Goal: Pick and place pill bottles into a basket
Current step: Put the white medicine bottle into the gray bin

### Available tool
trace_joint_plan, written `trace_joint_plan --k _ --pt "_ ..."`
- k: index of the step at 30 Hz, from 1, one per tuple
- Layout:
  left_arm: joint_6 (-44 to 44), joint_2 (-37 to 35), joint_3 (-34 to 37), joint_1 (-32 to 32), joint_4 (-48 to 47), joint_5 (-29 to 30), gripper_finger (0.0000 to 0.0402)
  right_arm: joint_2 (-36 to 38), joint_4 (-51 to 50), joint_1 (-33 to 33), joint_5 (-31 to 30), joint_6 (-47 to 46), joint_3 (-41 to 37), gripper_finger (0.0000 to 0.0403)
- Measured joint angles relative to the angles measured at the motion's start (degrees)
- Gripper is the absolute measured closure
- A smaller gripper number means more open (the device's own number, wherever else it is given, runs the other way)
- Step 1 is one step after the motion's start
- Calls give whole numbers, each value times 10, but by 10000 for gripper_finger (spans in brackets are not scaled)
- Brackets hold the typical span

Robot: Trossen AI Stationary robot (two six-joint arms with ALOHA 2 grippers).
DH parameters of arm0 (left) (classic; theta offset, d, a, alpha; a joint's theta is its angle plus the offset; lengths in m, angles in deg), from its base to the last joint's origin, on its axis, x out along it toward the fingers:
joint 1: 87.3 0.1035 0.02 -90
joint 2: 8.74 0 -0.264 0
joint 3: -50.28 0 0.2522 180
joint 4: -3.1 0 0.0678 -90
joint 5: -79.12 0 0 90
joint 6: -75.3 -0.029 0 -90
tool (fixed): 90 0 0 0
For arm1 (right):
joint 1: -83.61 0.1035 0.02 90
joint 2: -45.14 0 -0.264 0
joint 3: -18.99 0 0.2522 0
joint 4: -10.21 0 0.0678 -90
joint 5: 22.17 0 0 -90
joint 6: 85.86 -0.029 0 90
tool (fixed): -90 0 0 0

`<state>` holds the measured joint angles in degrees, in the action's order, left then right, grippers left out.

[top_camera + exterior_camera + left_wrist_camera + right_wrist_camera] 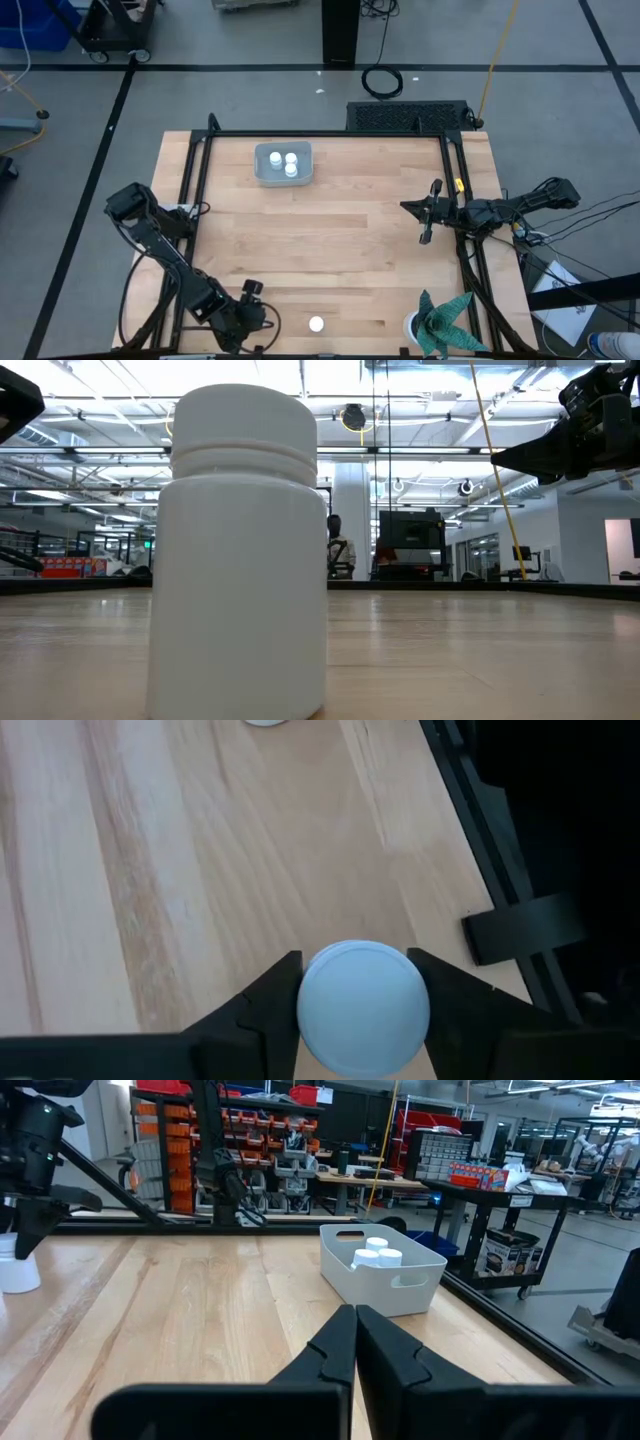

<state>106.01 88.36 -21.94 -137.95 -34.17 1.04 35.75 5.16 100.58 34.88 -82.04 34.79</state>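
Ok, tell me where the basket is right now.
In the high view the basket sits at the table's far edge, left of centre, with three pill bottles inside, well away from both arms.

The basket point(284, 165), a shallow grey-blue rectangular bin with rounded corners, sat near the far edge of the bench and held three white pill bottles point(290, 162) standing upright, close together. A fourth white bottle point(316, 324) stood upright alone near the front edge of the bench. A fifth bottle point(364, 1008), seen cap-on, stood between the fingers of the left pincer point(355, 1005).
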Motion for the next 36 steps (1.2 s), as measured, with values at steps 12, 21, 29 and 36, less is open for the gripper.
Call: trace_joint_plan --k 12,21,29,36 --pt "-69 -34 0 5 -45 97 236 0 0 0 0 -1 0 398" --pt "-122 -161 0 21 -108 175 238 0 0 0 0 0 0 399" --pt "-177 -287 0 71 -180 206 239 0 0 0 0 0 0 399" --pt "-204 -385 0 155 -253 240 236 0 0 0 0 0 0 399"
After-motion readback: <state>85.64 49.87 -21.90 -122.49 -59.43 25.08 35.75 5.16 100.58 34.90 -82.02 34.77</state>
